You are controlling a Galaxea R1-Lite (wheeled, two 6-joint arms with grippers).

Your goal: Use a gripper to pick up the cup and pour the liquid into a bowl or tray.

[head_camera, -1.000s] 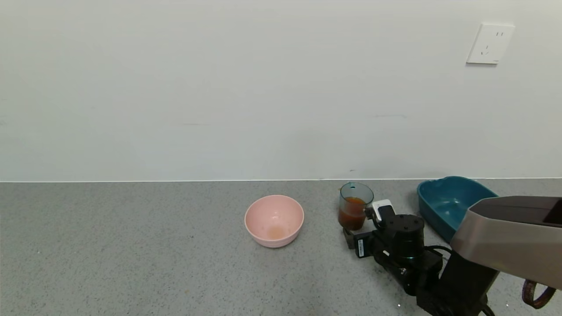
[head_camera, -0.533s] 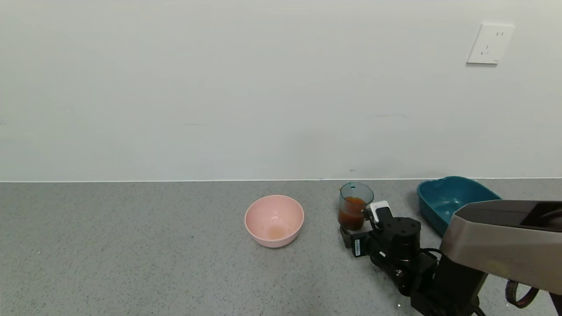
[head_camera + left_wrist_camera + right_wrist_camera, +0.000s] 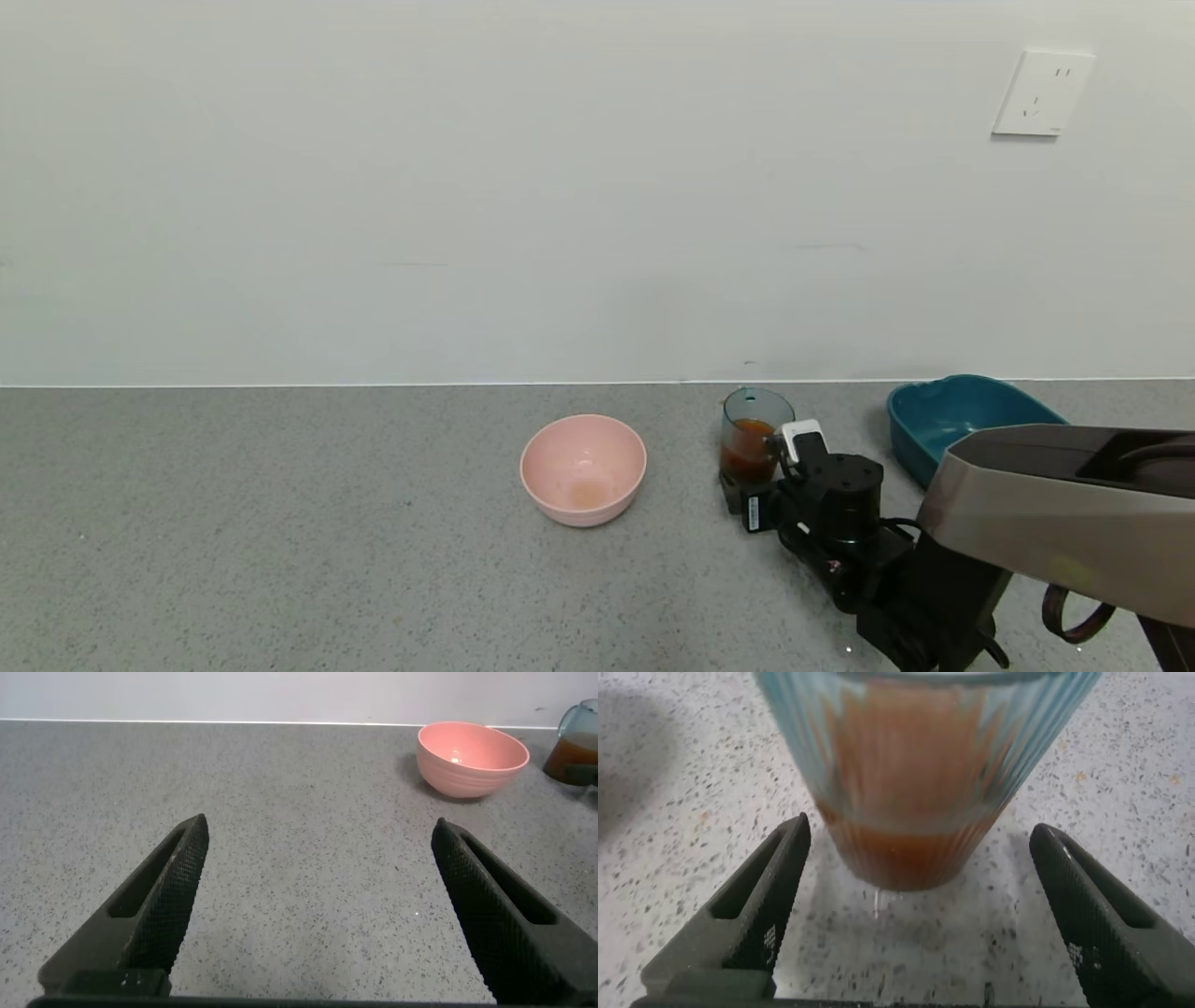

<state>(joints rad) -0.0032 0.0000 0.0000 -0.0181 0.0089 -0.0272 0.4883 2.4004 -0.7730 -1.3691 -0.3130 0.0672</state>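
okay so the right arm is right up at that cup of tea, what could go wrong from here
The right gripper has its jaws open on either side of the cup, which still stands on the counter. A nudge before closing could tip it, since the liquid fills over half the cup. The ribbed wall may slip in the grip. The teal tub sits behind the arm, so carrying the cup over risks spilling.

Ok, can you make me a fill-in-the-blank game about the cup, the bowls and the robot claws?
1. The cup holds an orange-brown ____.
2. The right claw is ____, one finger on each side of the cup, not squeezing it yet.
3. The round bowl to the robot's left of the cup is ____ in colour.
4. The dark teal tub stands on the robot's ____ side of the cup.

Missing words: liquid; open; pink; right
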